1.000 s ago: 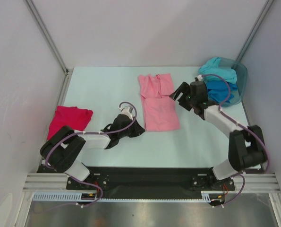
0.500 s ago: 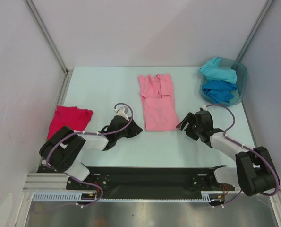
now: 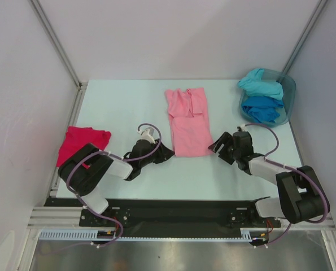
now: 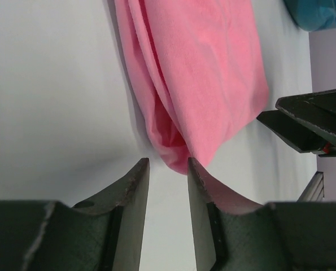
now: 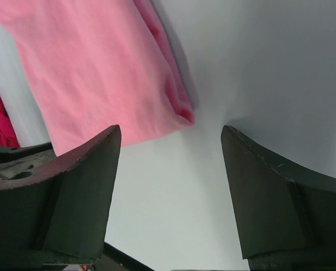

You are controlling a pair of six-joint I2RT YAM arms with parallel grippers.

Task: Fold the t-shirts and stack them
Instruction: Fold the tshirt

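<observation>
The light pink t-shirt [image 3: 187, 121] lies folded lengthwise at the table's middle. My left gripper [image 3: 168, 153] is low on the table at the shirt's near left corner. In the left wrist view its jaws [image 4: 168, 165] stand a narrow gap apart, with the pink corner [image 4: 173, 152] just ahead and nothing between them. My right gripper [image 3: 214, 145] is wide open at the near right corner; that corner [image 5: 182, 113] lies just ahead of the gripper [image 5: 170, 134]. The crimson-magenta t-shirt [image 3: 83, 144] lies at the left edge. The turquoise t-shirt [image 3: 261, 84] and the blue t-shirt [image 3: 264, 108] sit in the tub.
The teal plastic tub [image 3: 289, 93] stands at the back right. A metal frame rail [image 3: 77, 107] runs along the table's left side. The right gripper [image 4: 314, 127] shows in the left wrist view, just beyond the pink shirt.
My right arm has swung from beside the tub down to the pink shirt's near right corner. My left gripper has edged closer to the near left corner.
</observation>
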